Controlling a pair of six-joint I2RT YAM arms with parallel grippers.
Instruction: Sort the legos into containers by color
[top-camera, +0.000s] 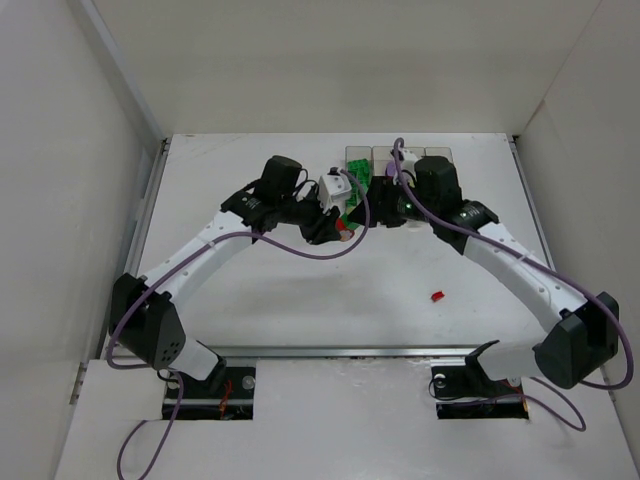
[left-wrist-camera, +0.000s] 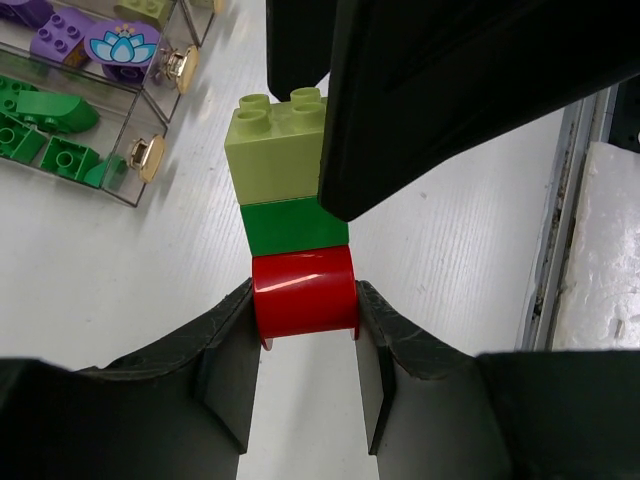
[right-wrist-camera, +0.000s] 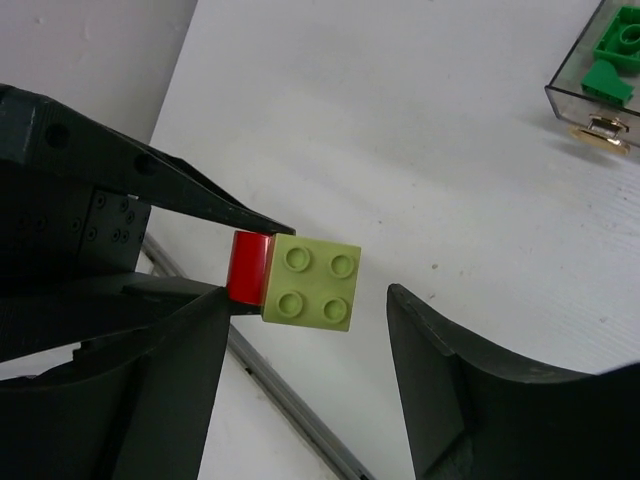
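Observation:
My left gripper (left-wrist-camera: 305, 300) is shut on a red lego (left-wrist-camera: 305, 292), the near end of a stack of three held above the table. A green lego (left-wrist-camera: 295, 227) and a pale yellow-green lego (left-wrist-camera: 278, 150) follow it. My right gripper (right-wrist-camera: 308, 300) is open, its jaws on either side of the pale lego (right-wrist-camera: 312, 282), with the red one (right-wrist-camera: 248, 265) behind it. Neither right finger (left-wrist-camera: 420, 100) touches the stack yet. In the top view both grippers, left (top-camera: 335, 228) and right (top-camera: 385, 200), meet just in front of the row of clear bins (top-camera: 400, 155).
A clear bin (left-wrist-camera: 163, 110) holds several green legos, and the one beyond it holds purple ones (left-wrist-camera: 60, 35). A bin end with green legos shows in the right wrist view (right-wrist-camera: 575, 100). A loose red lego (top-camera: 437, 296) lies on the table nearer the right arm.

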